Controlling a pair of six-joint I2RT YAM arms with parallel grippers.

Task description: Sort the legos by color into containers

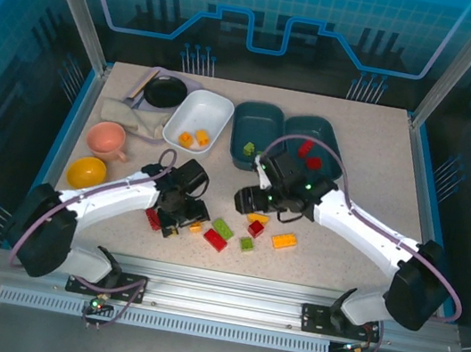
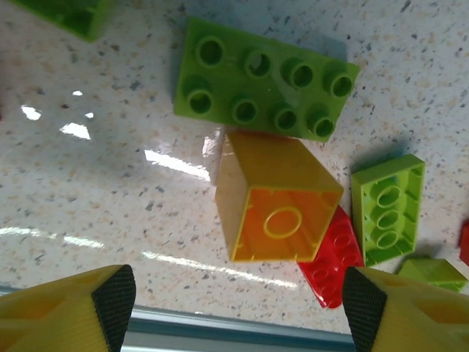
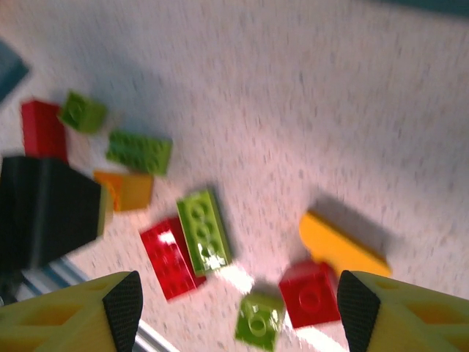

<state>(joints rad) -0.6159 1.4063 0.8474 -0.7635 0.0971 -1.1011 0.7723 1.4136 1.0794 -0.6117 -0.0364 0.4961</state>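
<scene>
Sorting stands partway, judging by the tubs along the far side of the worktop (image 1: 373,163). The white tub (image 1: 217,112), left of centre, holds two orange pieces. The middle teal tub (image 1: 262,126) holds one green piece, and the right teal tub (image 1: 326,130) some red ones. Toward the near edge, left of centre, the left tool (image 2: 238,306) hangs released, its pads wide apart and touching nothing. An orange brick (image 2: 282,198) lies on the worktop between them, its hollow underside turned to the wrist camera. A red piece (image 2: 337,257) is at its corner and a long green brick (image 2: 267,88) just beside it. The step in hand looks like a pick of that orange brick. The next move calls for lowering until the pads straddle it, clenching on two flat sides, then carrying it to the white tub. Further right, more loose legos (image 1: 284,240) lie scattered near the middle of the near edge. The right tool (image 3: 238,308) hovers above them, released and empty. Its view is blurred, so which piece it suits best cannot be told.
</scene>
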